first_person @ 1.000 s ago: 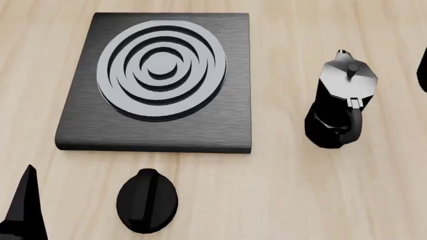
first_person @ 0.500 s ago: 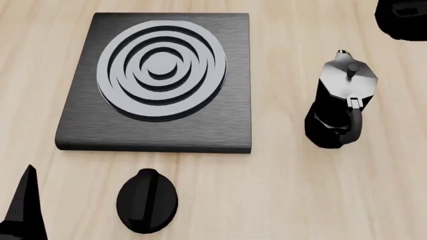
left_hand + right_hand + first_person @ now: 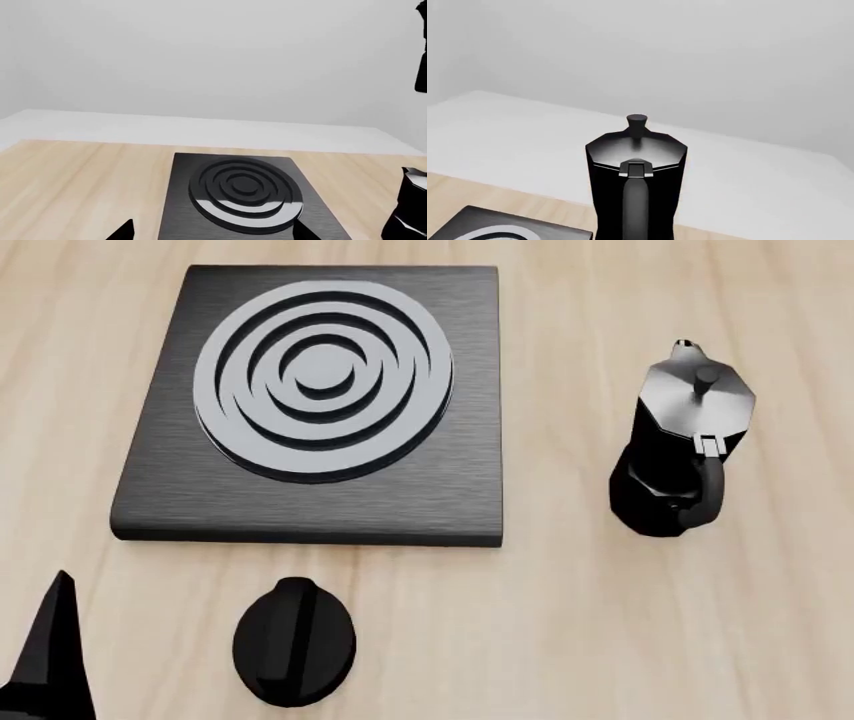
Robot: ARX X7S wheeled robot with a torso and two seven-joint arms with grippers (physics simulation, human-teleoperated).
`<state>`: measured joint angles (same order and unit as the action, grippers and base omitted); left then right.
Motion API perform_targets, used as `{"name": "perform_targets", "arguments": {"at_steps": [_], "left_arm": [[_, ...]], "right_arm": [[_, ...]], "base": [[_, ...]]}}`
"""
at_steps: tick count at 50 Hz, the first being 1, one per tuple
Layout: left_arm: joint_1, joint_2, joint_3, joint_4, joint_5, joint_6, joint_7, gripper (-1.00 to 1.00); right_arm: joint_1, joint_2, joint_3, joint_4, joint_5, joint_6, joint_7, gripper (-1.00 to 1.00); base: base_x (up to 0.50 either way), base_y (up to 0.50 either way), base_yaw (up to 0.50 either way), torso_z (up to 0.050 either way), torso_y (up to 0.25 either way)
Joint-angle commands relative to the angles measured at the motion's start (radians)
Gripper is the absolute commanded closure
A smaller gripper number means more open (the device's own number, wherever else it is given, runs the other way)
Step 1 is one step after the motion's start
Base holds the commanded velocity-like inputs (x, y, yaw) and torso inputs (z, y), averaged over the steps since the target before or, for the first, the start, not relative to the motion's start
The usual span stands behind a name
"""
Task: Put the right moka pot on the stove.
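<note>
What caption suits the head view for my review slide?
Moka pot stands upright on the wood table right of the stove, knob in front; no gripper on the pot.

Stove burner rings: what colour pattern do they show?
Concentric light-grey and black rings on the flat square dark brushed-metal stove slab, clearest in the head view.

Wooden table point(image 3: 601, 640) carries stove point(image 3: 314, 495), knob point(image 3: 294, 642), moka pot point(image 3: 678, 445).

The left hand point(image 3: 51, 660) shows as a black point; the knob point(image 3: 294, 642) lies just beside it, the stove point(image 3: 318, 400) beyond, the moka pot point(image 3: 678, 445) well apart on the desk point(image 3: 601, 620).
</note>
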<state>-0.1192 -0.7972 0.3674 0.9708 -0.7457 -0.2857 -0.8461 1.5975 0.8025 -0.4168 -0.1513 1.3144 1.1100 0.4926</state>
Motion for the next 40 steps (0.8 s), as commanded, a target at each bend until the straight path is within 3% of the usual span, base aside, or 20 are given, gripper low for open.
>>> {"name": "perform_targets", "arguments": {"at_steps": [1, 15, 19, 40], "left_arm": [[-0.002, -0.002, 0.003, -0.001, 0.000, 0.005, 0.000, -1.00], [0.000, -0.005, 0.007, -0.002, 0.003, 0.011, -0.005, -1.00], [-0.005, -0.008, 0.008, 0.002, -0.002, 0.006, -0.010, -1.00], [0.001, -0.011, 0.016, -0.002, 0.005, 0.025, -0.002, -1.00]], "right_arm": [[0.053, -0.062, -0.024, 0.035, -0.073, -0.019, -0.030, 1.00], [0.032, -0.123, -0.077, 0.064, -0.137, -0.076, -0.083, 1.00], [0.099, -0.161, -0.098, 0.128, -0.148, -0.058, -0.114, 1.00], [0.018, -0.272, -0.157, 0.218, -0.231, -0.202, -0.210, 1.00]], "base": [[0.00, 0.00, 0.00, 0.000, 0.000], [0.00, 0.00, 0.00, 0.001, 0.001], [0.00, 0.00, 0.00, 0.000, 0.000], [0.00, 0.00, 0.00, 0.000, 0.001]]}}
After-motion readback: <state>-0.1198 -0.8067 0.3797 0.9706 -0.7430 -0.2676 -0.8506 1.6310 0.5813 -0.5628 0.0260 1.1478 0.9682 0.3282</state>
